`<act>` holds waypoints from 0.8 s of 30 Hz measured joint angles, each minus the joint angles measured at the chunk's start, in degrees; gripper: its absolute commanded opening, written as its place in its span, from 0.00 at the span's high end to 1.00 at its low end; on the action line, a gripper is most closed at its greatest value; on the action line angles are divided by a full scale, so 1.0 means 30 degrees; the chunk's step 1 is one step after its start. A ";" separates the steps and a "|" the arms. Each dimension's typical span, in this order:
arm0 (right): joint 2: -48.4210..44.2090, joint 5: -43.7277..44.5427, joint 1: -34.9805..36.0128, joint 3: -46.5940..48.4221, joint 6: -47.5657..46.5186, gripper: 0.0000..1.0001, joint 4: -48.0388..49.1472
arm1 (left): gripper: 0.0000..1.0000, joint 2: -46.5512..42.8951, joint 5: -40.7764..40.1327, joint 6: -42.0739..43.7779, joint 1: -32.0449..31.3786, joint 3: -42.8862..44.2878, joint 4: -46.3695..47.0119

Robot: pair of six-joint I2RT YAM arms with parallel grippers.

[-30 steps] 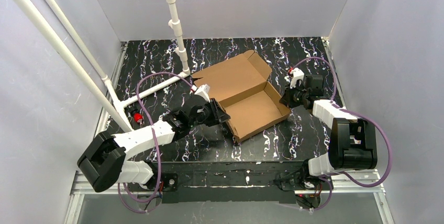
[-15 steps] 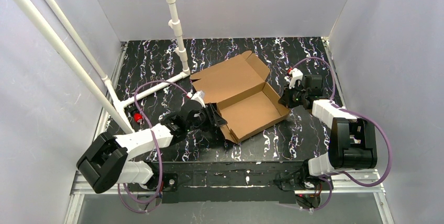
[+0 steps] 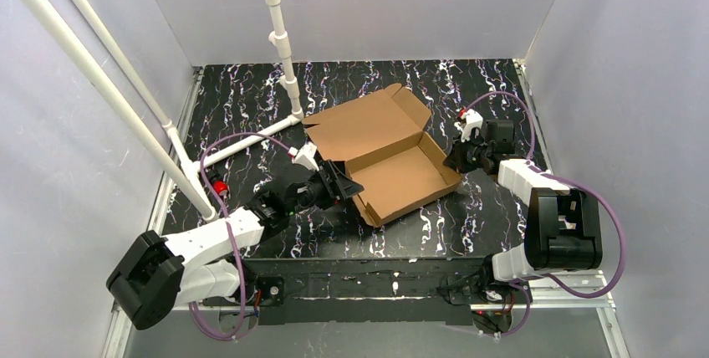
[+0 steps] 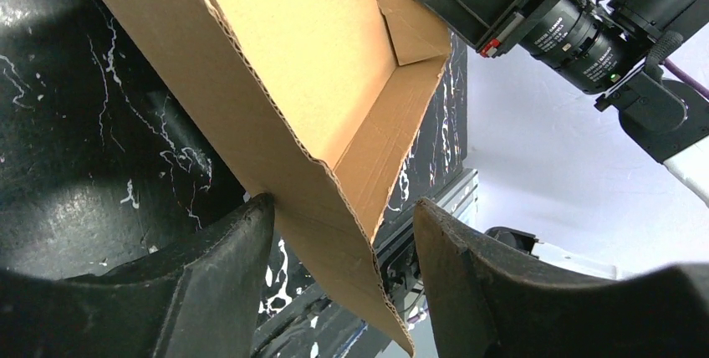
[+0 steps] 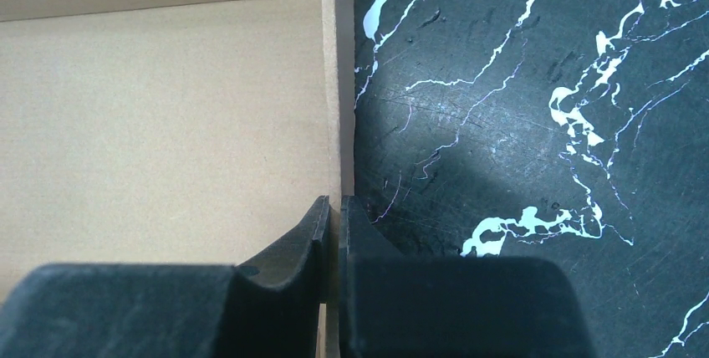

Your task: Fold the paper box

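The paper box (image 3: 401,176) is brown corrugated cardboard, lying open mid-table as a shallow tray with raised walls. Its lid (image 3: 368,124) is laid back toward the far left. My left gripper (image 3: 344,186) is open at the tray's near-left wall. In the left wrist view that wall (image 4: 334,199) runs between my fingers (image 4: 226,258), and the left finger touches its outer face. My right gripper (image 3: 456,162) is shut on the tray's right wall (image 5: 338,82), seen edge-on in the right wrist view beside the tray floor (image 5: 159,115).
A white pipe frame (image 3: 251,136) crosses the table's left side, with an upright post (image 3: 280,40) behind the lid. A small red object (image 3: 219,186) lies by the frame. Grey enclosure walls surround the table. A metal rail (image 3: 368,291) runs along the near edge.
My left arm has shifted only a little. Its gripper now points at the tray's near-left wall. The right gripper and the box have hardly moved.
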 measured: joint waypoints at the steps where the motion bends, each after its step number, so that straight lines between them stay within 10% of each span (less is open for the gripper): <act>1: 0.0000 0.0000 0.0000 0.0000 0.0000 0.88 0.0000 | 0.42 -0.0066 0.0000 -0.0029 0.0000 -0.0087 0.0022; 18: 0.0109 -0.0058 0.0015 0.0000 -0.0007 0.88 0.0036 | 0.43 -0.1909 -0.0648 -0.1144 0.0000 -0.1712 0.1195; 24: 0.0109 -0.0058 0.0015 0.0000 -0.0007 0.88 0.0036 | 0.57 -0.2477 -0.0947 -0.1362 0.0000 -0.2171 0.1770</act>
